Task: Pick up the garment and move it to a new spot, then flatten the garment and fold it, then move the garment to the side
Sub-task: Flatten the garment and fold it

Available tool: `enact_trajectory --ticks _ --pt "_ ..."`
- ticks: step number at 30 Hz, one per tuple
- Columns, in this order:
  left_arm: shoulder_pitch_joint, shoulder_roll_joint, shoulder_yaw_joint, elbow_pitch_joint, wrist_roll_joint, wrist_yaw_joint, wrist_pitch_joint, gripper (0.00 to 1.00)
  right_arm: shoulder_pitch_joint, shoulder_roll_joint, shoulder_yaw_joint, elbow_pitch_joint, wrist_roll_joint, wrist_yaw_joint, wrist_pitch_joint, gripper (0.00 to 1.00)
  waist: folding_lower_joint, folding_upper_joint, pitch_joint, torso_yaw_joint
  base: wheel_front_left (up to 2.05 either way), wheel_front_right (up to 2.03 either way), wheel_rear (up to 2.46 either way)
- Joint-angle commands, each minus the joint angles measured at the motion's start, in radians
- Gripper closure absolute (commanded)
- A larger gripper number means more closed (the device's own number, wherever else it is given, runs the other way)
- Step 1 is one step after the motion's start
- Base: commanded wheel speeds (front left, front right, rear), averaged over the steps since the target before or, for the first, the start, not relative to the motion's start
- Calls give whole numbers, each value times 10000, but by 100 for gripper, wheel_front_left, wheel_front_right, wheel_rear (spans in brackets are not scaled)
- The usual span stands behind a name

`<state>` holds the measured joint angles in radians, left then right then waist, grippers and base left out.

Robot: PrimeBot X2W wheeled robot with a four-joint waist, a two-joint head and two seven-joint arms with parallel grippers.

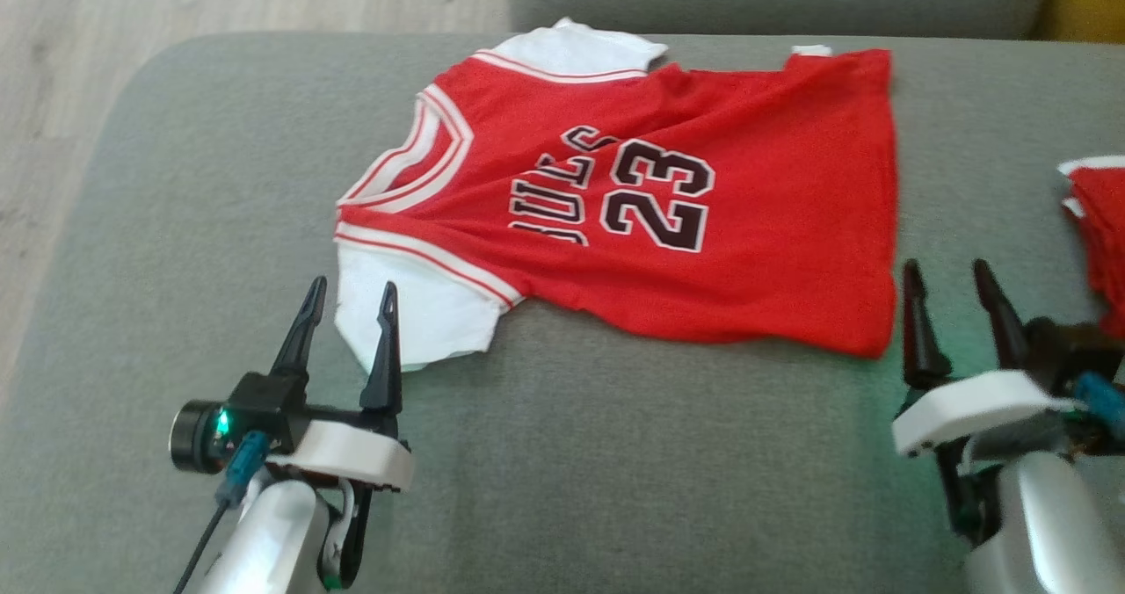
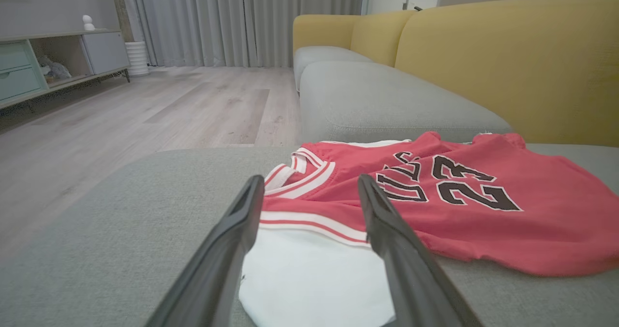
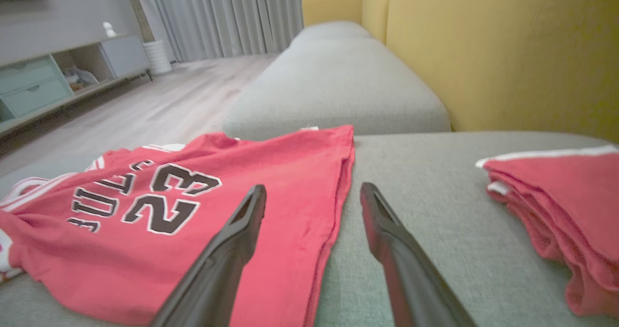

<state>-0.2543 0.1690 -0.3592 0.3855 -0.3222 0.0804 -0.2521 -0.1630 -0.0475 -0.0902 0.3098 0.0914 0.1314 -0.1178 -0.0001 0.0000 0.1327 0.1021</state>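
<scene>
Both arms reach forward low over the sofa cushion [image 1: 132, 225], the left gripper [image 1: 352, 286] at 7 o'clock in the head view and the right gripper [image 1: 946, 267] at 4 o'clock. Each has its jaws spread wide and holds nothing, and the left one straddles the white sleeve [image 2: 309, 278]. The red jersey [image 1: 668, 225] lies flat mid-cushion, its long axis running 9 to 3 o'clock, collar toward 9 and hem toward 3. The cushion is grey, with a yellow backrest [image 2: 508, 66] behind, a folded red pile [image 1: 1099, 234] at 3 o'clock, and wood floor [image 2: 145, 104] and grey curtains [image 2: 242, 17] beyond.
</scene>
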Motion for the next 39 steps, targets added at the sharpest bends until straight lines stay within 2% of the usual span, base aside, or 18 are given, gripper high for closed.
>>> enact_trajectory --ticks 1,10,14,19,20,21,30,39 --pt "-355 121 329 -380 64 59 -96 0 -609 -28 80 -184 -134 -7 157 0 1 0 56 206 0 0 0" --pt "-454 -93 215 -397 102 -60 -96 0 -2741 -28 -1246 2224 -870 -7 2383 0 1 0 443 702 0 0 0" --pt "-571 -204 150 -269 119 -129 -97 0 -3547 -28 -2015 3511 -1552 -7 2984 0 1 0 622 840 0 0 0" --pt "-804 -342 105 -121 163 -222 -97 0 -4455 -28 -2347 5131 -2169 -7 3388 0 1 0 888 990 0 0 0" --pt "-838 -359 104 -104 171 -233 -97 0 -4573 -28 -2363 5293 -2359 -7 3417 67 1 0 927 1010 0 0 0" --pt "-873 -375 104 -89 180 -244 -97 0 -4684 -28 -2379 5406 -2609 -7 3436 100 1 0 973 1031 0 0 0" --pt "-1143 -550 103 -98 261 -345 -97 0 -5831 -277 -2878 5665 -4059 -7 3107 100 1 0 1376 1283 0 0 0" --pt "-1454 -803 19 -130 383 -533 -97 0 -7300 -1324 -2836 6065 -5563 -7 2556 100 1 0 1850 1728 0 0 0"
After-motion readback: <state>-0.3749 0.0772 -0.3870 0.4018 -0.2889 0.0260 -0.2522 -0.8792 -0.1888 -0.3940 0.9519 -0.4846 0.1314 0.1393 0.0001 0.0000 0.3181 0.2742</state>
